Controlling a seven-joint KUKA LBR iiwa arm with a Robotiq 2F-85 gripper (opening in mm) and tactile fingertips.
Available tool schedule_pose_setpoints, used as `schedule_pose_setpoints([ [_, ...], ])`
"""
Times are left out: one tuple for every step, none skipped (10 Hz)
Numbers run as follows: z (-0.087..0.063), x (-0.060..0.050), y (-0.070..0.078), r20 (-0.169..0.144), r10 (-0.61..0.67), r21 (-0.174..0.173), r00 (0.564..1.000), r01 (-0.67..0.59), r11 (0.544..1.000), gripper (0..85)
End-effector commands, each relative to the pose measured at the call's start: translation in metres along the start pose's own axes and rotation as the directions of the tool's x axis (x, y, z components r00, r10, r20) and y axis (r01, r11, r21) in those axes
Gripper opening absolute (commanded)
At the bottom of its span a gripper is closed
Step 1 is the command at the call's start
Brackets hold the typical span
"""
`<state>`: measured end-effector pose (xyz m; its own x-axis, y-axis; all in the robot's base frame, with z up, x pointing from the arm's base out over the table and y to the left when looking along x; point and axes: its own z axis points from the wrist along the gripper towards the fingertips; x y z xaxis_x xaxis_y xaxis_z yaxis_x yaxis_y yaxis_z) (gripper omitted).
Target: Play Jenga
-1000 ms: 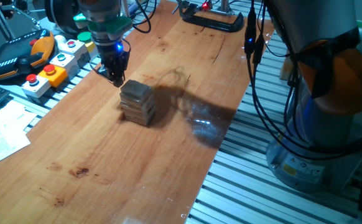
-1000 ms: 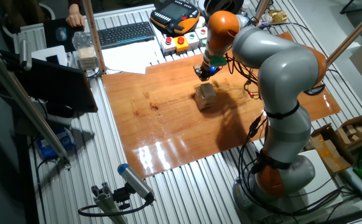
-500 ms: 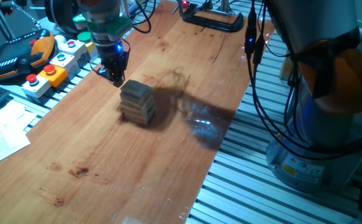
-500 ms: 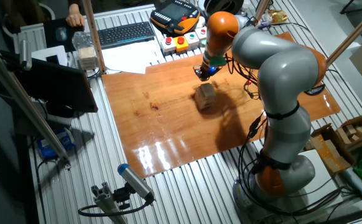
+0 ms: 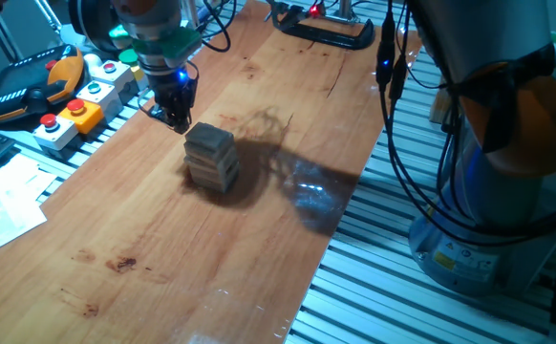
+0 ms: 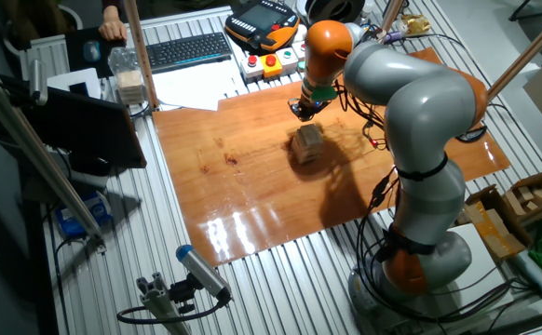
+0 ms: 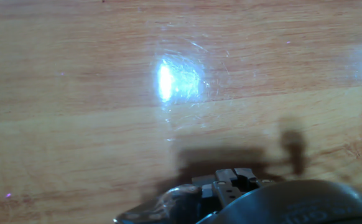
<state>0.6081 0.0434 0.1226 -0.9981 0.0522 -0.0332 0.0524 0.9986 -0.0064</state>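
Black gripper [image 5: 176, 118] hovers low just beside Jenga tower [image 5: 211, 156], on its button-box side (jaw gap unreadable, cannot tell). Tower mid-board on wooden table [image 5: 163, 258], upright. Step: approach. Next move likely needs gentle lateral nudge on one block.

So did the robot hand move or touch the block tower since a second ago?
The gripper stayed still beside the block tower. It grabbed nothing. The tower stayed put on the table, all blocks in place.
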Motion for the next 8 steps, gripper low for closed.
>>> schedule_pose_setpoints([
  [0.0,0.0,0.0001,-0.008,-0.001,-0.003,1.0,0.001,1.0,0.7],
  [0.0,0.0,0.0001,-0.017,-0.001,-0.003,1.0,0.001,1.0,0.7],
  [0.0,0.0,0.0001,-0.018,-0.009,0.011,1.0,0.009,1.0,0.7],
  [0.0008,-0.0009,-0.0004,-0.02,-0.01,0.011,1.0,0.01,1.0,0.7],
  [0.0012,-0.0016,-0.0006,-0.012,-0.001,0.015,1.0,0.001,1.0,0.7],
  [0.001,-0.0015,-0.0009,0.0,0.001,0.035,1.0,-0.001,0.999,0.7],
  [-0.0006,-0.0008,-0.0026,0.002,0.009,0.036,1.0,-0.009,0.999,0.7],
  [-0.0014,-0.0001,-0.0027,0.003,0.021,0.039,1.0,-0.021,0.999,0.7],
])
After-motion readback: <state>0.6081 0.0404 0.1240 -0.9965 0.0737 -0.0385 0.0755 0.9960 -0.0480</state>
